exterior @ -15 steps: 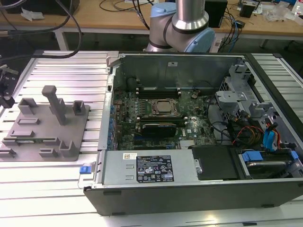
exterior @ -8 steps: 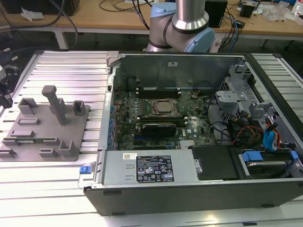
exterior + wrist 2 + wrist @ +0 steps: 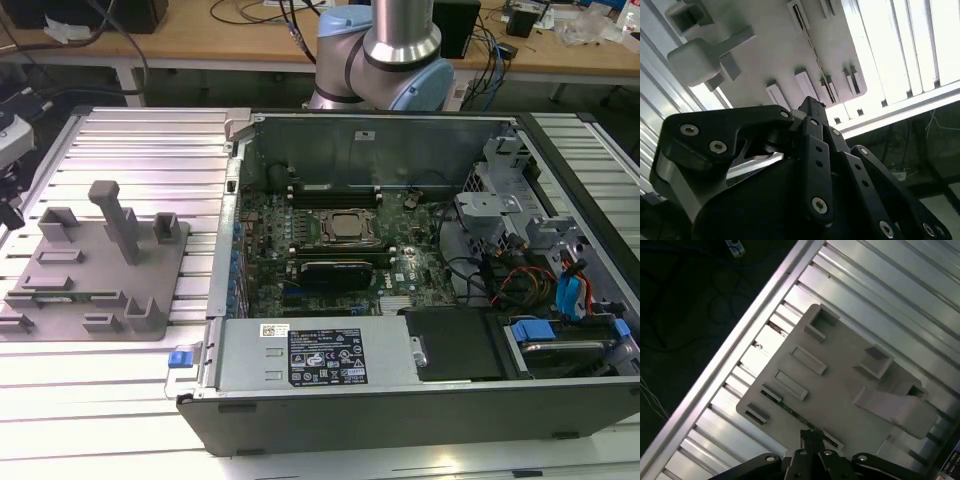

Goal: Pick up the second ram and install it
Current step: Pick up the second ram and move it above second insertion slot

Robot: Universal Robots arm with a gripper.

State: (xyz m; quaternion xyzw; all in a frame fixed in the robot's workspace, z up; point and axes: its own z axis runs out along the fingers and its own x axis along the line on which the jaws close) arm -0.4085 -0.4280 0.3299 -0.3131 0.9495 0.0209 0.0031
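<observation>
The second ram (image 3: 72,296) is a thin green stick standing on edge in a slot near the front of the grey fixture plate (image 3: 150,270), at the exterior view's left. In both wrist views it shows as a thin dark line, the ram (image 3: 790,410) (image 3: 816,57), running across the plate (image 3: 850,385) (image 3: 775,50). My gripper (image 3: 811,434) (image 3: 810,104) hangs well above the plate over the ram, apart from it. Its black fingers are together, with nothing between them.
The open computer case (image 3: 400,420) takes up the middle and right of the exterior view, with the motherboard (image 3: 345,230) and a black expansion card (image 3: 340,270) inside. The arm's base (image 3: 400,40) stands behind it. Grey blocks and a tall post (image 3: 120,220) rise from the fixture.
</observation>
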